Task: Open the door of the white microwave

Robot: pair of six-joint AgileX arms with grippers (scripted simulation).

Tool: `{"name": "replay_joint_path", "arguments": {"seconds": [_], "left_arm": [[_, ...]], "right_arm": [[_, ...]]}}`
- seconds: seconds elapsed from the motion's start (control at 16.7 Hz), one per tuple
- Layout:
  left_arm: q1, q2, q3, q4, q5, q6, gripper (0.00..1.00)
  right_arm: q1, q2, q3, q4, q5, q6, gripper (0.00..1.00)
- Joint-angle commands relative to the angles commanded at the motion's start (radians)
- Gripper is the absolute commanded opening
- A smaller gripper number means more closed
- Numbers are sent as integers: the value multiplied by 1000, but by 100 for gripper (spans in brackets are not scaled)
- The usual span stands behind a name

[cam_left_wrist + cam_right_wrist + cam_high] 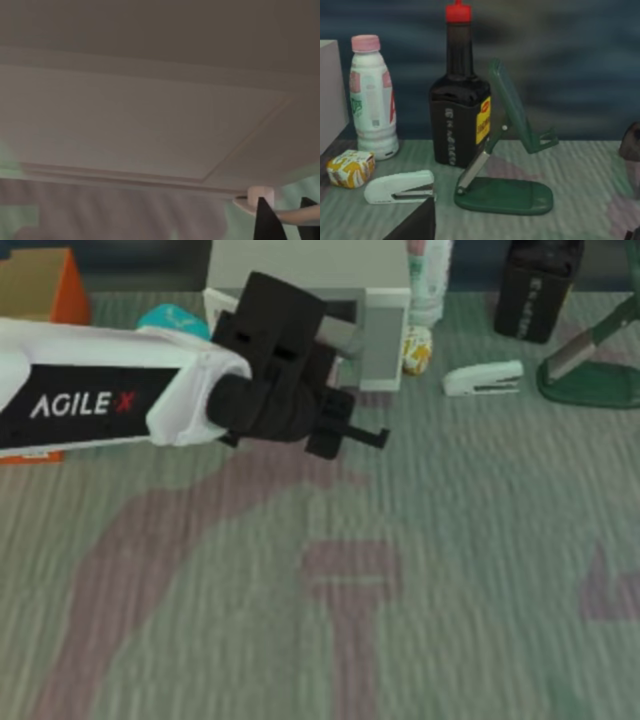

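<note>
Top view: the white microwave (310, 270) sits at the far edge of the bench (450, 570), a bit left of centre, front facing the near side. The left arm comes in from the left edge, and its left gripper (355, 435) is right in front of the microwave, the dark wrist covering most of the door (340, 312); the narrow grey control panel (384, 340) shows just right of it. Black fingers (375, 435) poke out toward the right, low in front of the door; can't tell from here how wide they stand. An orange box (45, 285) sits far left, a teal object (172, 320) behind the arm, and a white bottle (428, 280), a small yellow pack (417, 348), a white stapler (483, 378), a dark sauce bottle (540, 285) and a green stand (592, 365) lie to the right. Left wrist view: the door panel fills the picture, very close; two dark fingertips (264, 220) sit at the door's corner with a gap between them and a small white knob there, whether gripped I can't tell. Right wrist view: the right gripper (520, 237) is parked, looking at the bottles, stapler and stand; its fingers are barely in shot, state unclear.
</note>
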Motion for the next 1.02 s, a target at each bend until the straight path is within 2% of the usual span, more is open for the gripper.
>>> {"name": "replay_joint_path", "arguments": {"seconds": [0.18,0.66,1.02], "left_arm": [[0,0,0,0,0,0,0],[18,-24,-35,10,43,50,0],[18,-24,-35,10,43,50,0]], "right_arm": [[0,0,0,0,0,0,100],[0,0,0,0,0,0,100],[0,0,0,0,0,0,100]]}}
